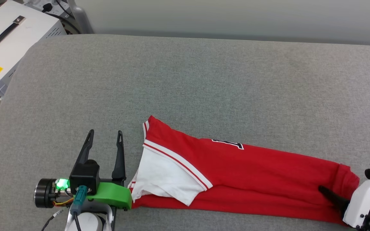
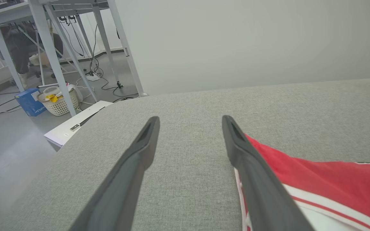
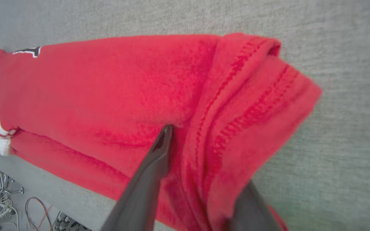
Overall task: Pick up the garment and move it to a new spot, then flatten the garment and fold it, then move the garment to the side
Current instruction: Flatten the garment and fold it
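Grippers 2: left gripper (image 1: pixel 105 131) spread, right gripper (image 3: pixel 204 157) astride hem | garment (image 1: pixel 268 170) 1

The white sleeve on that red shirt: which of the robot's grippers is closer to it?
Left. The left gripper sits open right beside the white sleeve. The right gripper is at the red shirt's far hem end, one finger lying on the cloth.
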Controlling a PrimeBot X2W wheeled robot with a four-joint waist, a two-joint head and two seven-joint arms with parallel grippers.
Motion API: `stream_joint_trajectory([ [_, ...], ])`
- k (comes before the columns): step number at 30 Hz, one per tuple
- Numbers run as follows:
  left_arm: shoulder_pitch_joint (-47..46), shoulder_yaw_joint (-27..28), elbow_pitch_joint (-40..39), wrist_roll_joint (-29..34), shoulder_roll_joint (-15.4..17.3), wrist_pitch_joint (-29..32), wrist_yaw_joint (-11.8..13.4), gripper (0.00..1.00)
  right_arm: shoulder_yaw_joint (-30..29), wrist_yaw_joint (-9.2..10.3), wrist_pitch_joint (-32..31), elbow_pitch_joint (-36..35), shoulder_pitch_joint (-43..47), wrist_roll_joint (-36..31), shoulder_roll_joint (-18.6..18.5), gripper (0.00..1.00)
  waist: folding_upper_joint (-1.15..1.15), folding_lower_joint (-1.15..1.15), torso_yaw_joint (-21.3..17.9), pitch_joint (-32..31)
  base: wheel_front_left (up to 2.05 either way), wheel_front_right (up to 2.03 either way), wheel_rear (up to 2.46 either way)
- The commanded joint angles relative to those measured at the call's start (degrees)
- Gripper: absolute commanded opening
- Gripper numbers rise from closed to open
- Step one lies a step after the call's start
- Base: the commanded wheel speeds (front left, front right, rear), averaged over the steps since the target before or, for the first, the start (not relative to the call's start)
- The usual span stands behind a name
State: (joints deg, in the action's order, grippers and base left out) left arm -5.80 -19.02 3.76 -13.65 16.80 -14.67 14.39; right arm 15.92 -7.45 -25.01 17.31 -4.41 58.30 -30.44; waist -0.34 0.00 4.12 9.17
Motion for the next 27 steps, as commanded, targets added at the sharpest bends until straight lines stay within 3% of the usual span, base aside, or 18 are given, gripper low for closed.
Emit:
stream_joint_trajectory([
  [1,1.1,0.7,0.2,1.1,-0.8,-0.3,-0.8,1.0,2.0,-0.03,0.3,1.0,-0.3,0.1,1.5,0.0,0.34,0.0,-0.1,-0.3,0.0,0.0,0.0],
  [11,3.3,4.2,1.1,4.6,-3.6,-0.3,-4.7,1.0,-0.5,-0.03,4.9,3.8,-1.4,1.4,-4.6,0.0,0.34,0.0,-0.4,-2.8,0.0,0.0,0.0],
  [19,4.7,6.1,1.6,6.2,-5.3,-0.3,-6.8,1.0,-3.0,-0.03,4.7,6.3,-0.9,0.6,-11.2,0.0,0.34,0.0,-0.5,-4.5,0.0,0.0,0.0],
  [27,5.8,7.8,1.9,7.3,-6.7,-0.3,-8.1,1.0,-2.6,-0.03,0.1,-1.2,0.2,1.5,-11.1,0.0,0.34,0.0,-0.6,-5.3,0.0,0.0,0.0],
])
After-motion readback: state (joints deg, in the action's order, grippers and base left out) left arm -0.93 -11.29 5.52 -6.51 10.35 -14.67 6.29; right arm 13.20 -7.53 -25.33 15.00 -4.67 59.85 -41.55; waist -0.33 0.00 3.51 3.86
